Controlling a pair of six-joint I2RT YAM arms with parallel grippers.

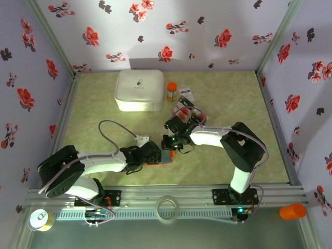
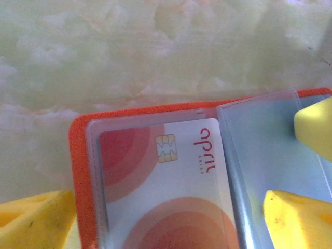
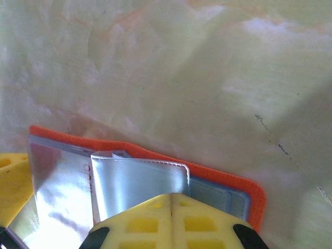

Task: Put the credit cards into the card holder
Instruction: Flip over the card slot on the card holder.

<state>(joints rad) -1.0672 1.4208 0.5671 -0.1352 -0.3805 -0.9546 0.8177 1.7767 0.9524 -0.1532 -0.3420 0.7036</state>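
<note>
Down at the bottom edge of the top view, a ring of tape (image 1: 167, 208) lies on the rail between the two arm bases. A yellow spool (image 1: 40, 219) sits in the lower left corner and a small orange cylinder (image 1: 293, 211) in the lower right.

Just above, at the frame's lower middle, both grippers are over the card holder (image 1: 167, 157), which lies open on the green table (image 1: 104, 114). The left gripper (image 1: 158, 155) extends from the left with its jaws spread wide and nothing held. In its wrist view one yellow finger (image 2: 39, 220) sits at lower left just outside the holder's orange edge, and the other (image 2: 298, 220) at lower right over the pale blue page. Between them, a white card (image 2: 171, 181) with red rings and a chip sits inside the left clear sleeve.

The right gripper (image 1: 175, 146) extends from the upper right, clamped shut. In its wrist view the closed fingertips (image 3: 155, 207) lie over a clear sleeve leaf (whether they pinch it I cannot tell).

Higher, just right of centre, the loose credit cards (image 1: 184, 110) lie clustered on the table. Farthest up, an orange-capped bottle (image 1: 171, 92) stands just beside a white rounded box (image 1: 139, 91).
</note>
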